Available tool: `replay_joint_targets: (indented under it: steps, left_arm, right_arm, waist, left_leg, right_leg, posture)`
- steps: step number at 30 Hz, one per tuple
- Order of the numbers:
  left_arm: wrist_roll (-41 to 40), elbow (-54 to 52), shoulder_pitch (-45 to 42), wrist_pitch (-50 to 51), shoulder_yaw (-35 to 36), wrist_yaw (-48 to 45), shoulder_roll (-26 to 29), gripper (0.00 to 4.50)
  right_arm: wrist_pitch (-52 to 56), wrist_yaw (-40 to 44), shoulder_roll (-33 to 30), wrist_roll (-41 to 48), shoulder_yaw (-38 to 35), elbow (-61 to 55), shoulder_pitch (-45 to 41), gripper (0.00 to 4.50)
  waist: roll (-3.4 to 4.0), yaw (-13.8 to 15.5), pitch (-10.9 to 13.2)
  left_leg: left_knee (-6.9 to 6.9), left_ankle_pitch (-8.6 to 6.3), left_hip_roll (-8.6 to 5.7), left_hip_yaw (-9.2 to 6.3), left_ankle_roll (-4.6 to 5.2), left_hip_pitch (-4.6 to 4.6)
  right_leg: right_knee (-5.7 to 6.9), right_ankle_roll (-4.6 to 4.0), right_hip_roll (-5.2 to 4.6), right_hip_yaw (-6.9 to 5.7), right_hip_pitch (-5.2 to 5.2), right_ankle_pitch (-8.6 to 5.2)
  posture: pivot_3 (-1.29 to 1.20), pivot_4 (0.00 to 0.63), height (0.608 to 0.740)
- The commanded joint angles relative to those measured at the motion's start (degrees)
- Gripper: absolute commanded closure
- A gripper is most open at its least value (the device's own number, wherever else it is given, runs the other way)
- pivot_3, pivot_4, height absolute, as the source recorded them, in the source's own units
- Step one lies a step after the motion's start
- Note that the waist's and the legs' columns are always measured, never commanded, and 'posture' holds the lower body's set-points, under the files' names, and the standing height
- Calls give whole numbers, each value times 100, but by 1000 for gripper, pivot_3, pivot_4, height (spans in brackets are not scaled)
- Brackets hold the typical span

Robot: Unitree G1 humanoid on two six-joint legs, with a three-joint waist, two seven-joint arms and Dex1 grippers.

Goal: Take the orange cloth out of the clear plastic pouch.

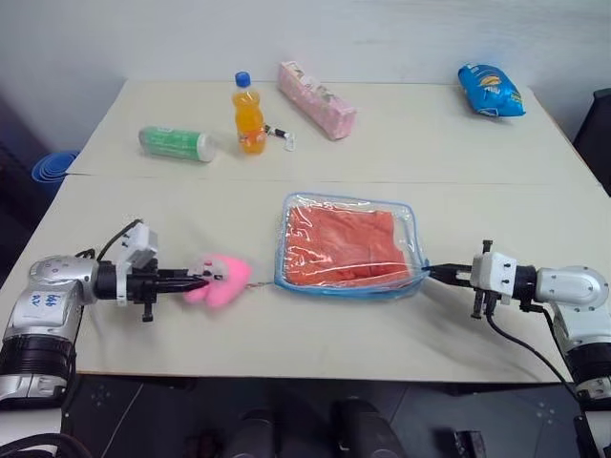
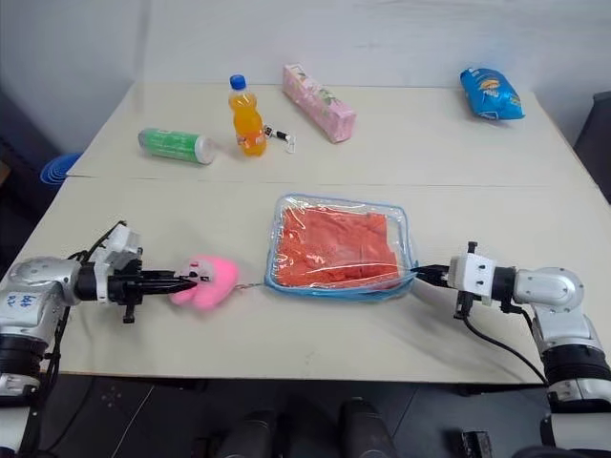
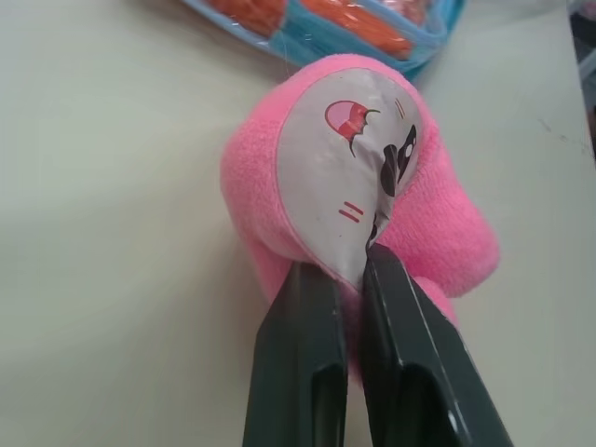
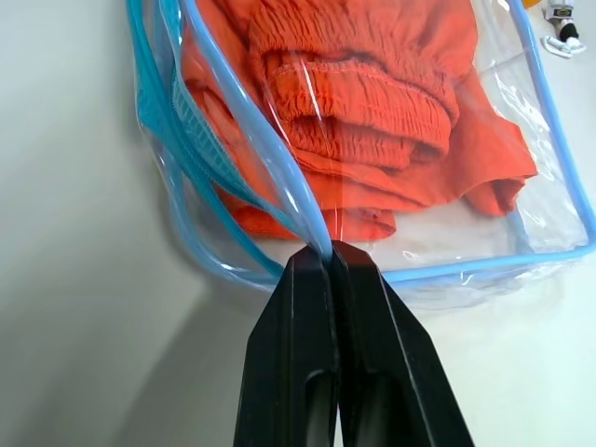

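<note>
The big pale counter (image 1: pixel 315 339) is carrying the clear plastic pouch (image 1: pixel 410 221), which is lying flat in the middle in front of me, and the orange cloth (image 1: pixel 346 243) is sitting folded inside it. My right pincer (image 4: pixel 328 250) is squeezing tight on the blue edge at the pouch's right corner, and my left pincer (image 3: pixel 361 263) is pinching the white face of the pink plush toy (image 1: pixel 221 280), which is lying just to the left of the pouch. Far back on the counter are lying a long pink pack (image 1: pixel 316 99), a green bottle (image 1: pixel 176 144), a blue snack bag (image 1: pixel 491 91) and a standing orange drink bottle (image 1: pixel 249 115).
</note>
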Motion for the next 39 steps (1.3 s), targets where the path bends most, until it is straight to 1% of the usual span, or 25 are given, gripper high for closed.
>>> replay_joint_targets:
  steps: [1, 2, 3, 4, 6, 7, 11, 13, 15, 17, 20, 21, 22, 25, 26, 29, 32, 35, 39]
  left_arm:
    - [25, -378, 93, 41, 122, 295, -63, 3017]
    - [43, -440, 68, -87, 147, 395, -130, 2718]
    - [54, -474, 44, -183, 165, 445, -159, 2402]
    - [82, -481, 14, -292, 181, 490, -175, 2108]
    - [103, -492, -53, -457, 209, 495, -157, 1468]
    - [118, -482, -102, -550, 223, 482, -131, 1116]
    - [239, -590, -336, -1112, 172, 211, 62, 2]
    - [207, -814, -489, -1279, 112, 53, 76, 0]
    - [130, -1234, -701, -1376, -123, -106, -122, 0]
    - [179, -1503, -879, -1494, -405, -121, -445, 0]
    - [578, -1322, -1185, -1901, -1001, -29, -1155, 0]
    - [694, -1227, -1254, -1946, -1164, -4, -1337, 0]
    - [1023, -1053, -1340, -2115, -1430, 112, -1532, 0]
    - [1631, -698, -1517, -2531, -1870, 464, -1965, 0]
    - [1713, -635, -1547, -2588, -1935, 523, -2051, 0]
    - [2039, -241, -1711, -3198, -2132, 546, -2134, 0]
    - [2086, 6, -1851, -3403, -2160, 590, -2196, 0]
    - [2034, 121, -1883, -3505, -2148, 541, -2197, 566]
    - [1996, 200, -1906, -3580, -2133, 544, -2206, 1852]
  right_arm:
    - [882, 397, -114, 692, -357, -519, 266, 4290]
    - [937, 332, -71, 750, -436, -675, 323, 4061]
    - [1217, 323, -103, 853, -486, -912, 434, 3878]
    - [1385, 310, -143, 901, -536, -1097, 528, 3582]
    - [1844, 315, -251, 1120, -710, -1539, 778, 2898]
    - [1837, 296, -294, 1148, -842, -1739, 925, 2512]
    - [2005, 80, -420, 1418, -1622, -2771, 1835, 1273]
    - [2318, 75, -526, 1617, -2035, -3347, 2473, 663]
    - [2662, -80, -447, 1861, -2641, -4084, 3409, 15]
    - [2800, -179, -306, 1946, -2993, -4632, 4087, 15]
    - [2710, -381, 88, 1785, -3107, -5247, 4890, 15]
    - [2692, -443, 193, 1719, -3097, -5374, 5060, 15]
    - [2659, -537, 316, 1620, -3013, -5518, 5182, 15]
    - [2647, -830, 582, 1413, -2803, -5852, 5295, 15]
    - [2660, -901, 629, 1370, -2760, -5923, 5302, 15]
    - [2710, -1100, 740, 1242, -2602, -6119, 5338, 15]
    - [2705, -1206, 792, 1176, -2502, -6216, 5416, 15]
    - [2697, -1294, 835, 1140, -2461, -6278, 5479, 0]
    - [2651, -1383, 879, 1083, -2419, -6280, 5508, 0]
  waist:
    - [0, 7, 0]
    - [0, 14, 0]
    - [0, 18, 0]
    - [0, 14, 0]
    - [0, 13, 0]
    - [0, 13, 0]
    - [0, 21, 0]
    - [0, 33, 0]
    - [-1, 70, 0]
    - [0, 194, -1]
    - [0, 201, -2]
    - [-5, 215, 0]
    - [-5, 222, 0]
    - [-12, 148, 4]
    - [-12, 131, 4]
    - [-13, 130, 5]
    - [-12, 165, 4]
    - [-13, 177, 4]
    - [-13, 178, 4]
  left_leg:
    - [-4, 0, 0, -2, 0, 0]
    - [-7, 0, 0, -1, -1, -1]
    - [-8, 1, 0, -3, -1, -1]
    - [-7, 1, 0, -2, -1, -3]
    - [-8, 1, 0, -1, -2, -3]
    - [-10, 1, 0, -2, -2, -2]
    - [-27, 3, 0, -1, -6, -2]
    - [-33, 3, 0, -2, -8, -2]
    - [-36, 2, -1, 0, -8, -1]
    - [-36, 1, -2, -1, -6, -10]
    - [-32, -1, -6, 3, -2, -4]
    - [-30, -1, -7, 6, 0, 1]
    - [-27, -4, -7, 5, 5, 4]
    - [-29, -5, -6, 17, 8, 8]
    - [-29, -5, -5, 17, 8, 8]
    - [-30, -3, -2, 17, 6, 11]
    - [-30, 0, -1, 12, 4, 11]
    - [-25, 1, -4, 11, 4, 9]
    - [-26, 2, -5, 10, 2, 8]
  right_leg:
    - [2, 0, -1, 0, -1, 0]
    - [1, 0, -1, 0, -4, 0]
    - [1, 0, -2, -1, -4, 0]
    - [0, 0, -3, -1, -6, 0]
    - [-1, 0, -2, 0, -7, 0]
    - [0, 0, -2, -1, -7, 0]
    - [-7, 0, -1, 0, -12, 0]
    - [-14, 0, 0, -1, -11, 0]
    - [-20, 0, 0, 0, -8, 0]
    - [-28, 1, -1, 0, -8, 0]
    - [-39, 12, 1, 8, 7, 6]
    - [-40, 13, 2, 12, 12, 7]
    - [-38, 14, 7, 11, 16, 8]
    - [-31, 15, 15, 25, 10, 8]
    - [-26, 15, 17, 26, 7, 8]
    - [-17, 15, 20, 28, 2, 8]
    - [-14, 14, 21, 25, 1, 8]
    - [-15, 15, 16, 24, 2, 8]
    - [-17, 15, 14, 22, 3, 8]
  posture:
    - [0, 150, 740]
    - [0, 150, 740]
    - [0, 150, 740]
    - [0, 150, 740]
    - [0, 150, 740]
    - [0, 150, 740]
    - [0, 150, 740]
    - [0, 150, 740]
    - [0, 150, 740]
    - [0, 150, 740]
    - [0, 150, 740]
    - [0, 150, 740]
    - [0, 150, 740]
    - [0, 150, 740]
    - [0, 150, 740]
    - [0, 150, 740]
    - [0, 150, 740]
    - [0, 150, 740]
    - [0, 150, 740]
